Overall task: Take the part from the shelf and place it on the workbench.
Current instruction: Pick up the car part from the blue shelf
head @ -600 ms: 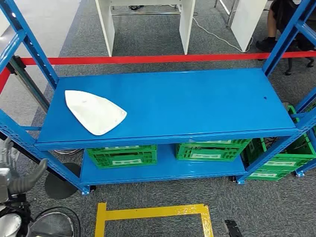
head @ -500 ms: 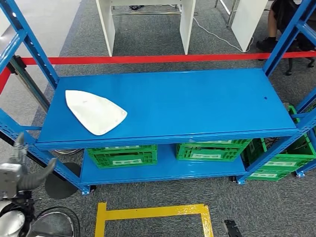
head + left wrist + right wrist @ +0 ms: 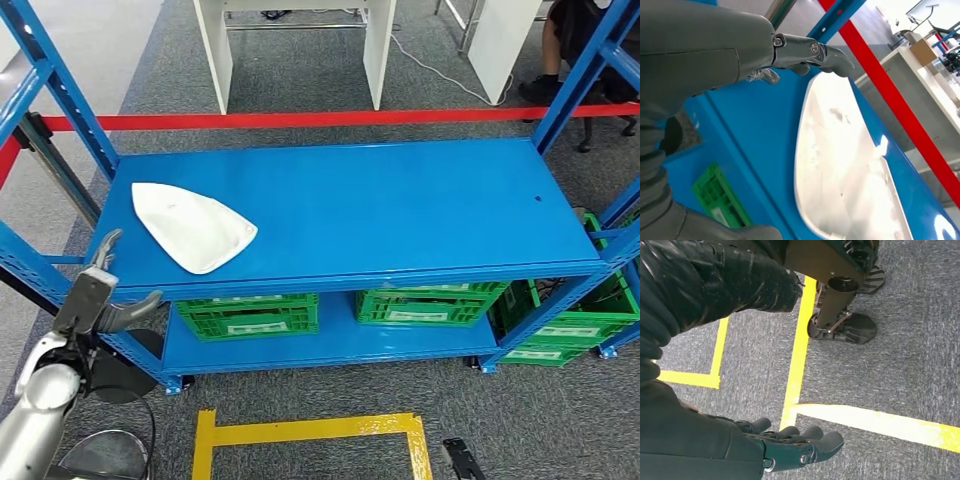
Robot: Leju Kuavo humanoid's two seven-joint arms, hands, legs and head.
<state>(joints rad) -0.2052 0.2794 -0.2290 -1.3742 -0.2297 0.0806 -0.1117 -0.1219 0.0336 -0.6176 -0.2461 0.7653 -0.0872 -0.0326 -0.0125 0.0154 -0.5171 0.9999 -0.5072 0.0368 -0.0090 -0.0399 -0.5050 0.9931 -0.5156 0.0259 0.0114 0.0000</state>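
The flat white, roughly triangular plastic part [image 3: 192, 228] lies on the top deck of the blue steel shelf [image 3: 392, 210], toward its left end and close to the front lip, untouched by anything. Over the last half second the left robot hand [image 3: 96, 298] has come up from low beside the robot's body to the shelf's front-left corner, and it now hovers just off the front edge, near the part but not in contact with it. Its fingers are spread wide and it carries nothing; the left wrist view shows a dark fingertip [image 3: 830, 55] reaching out above the part's white surface [image 3: 843, 160], with blue shelf between them. The part itself has not shifted in that time.

The right robot hand [image 3: 791, 445] hangs low over grey carpet marked with yellow floor tape [image 3: 798, 345], fingers loosely extended and holding nothing.

The task looks to be in its reaching stage: the approach is nearly complete, but no grasp has begun. Because the part is thin and lies flat, the fingers will probably need to get under an edge. The bench is still to be reached.
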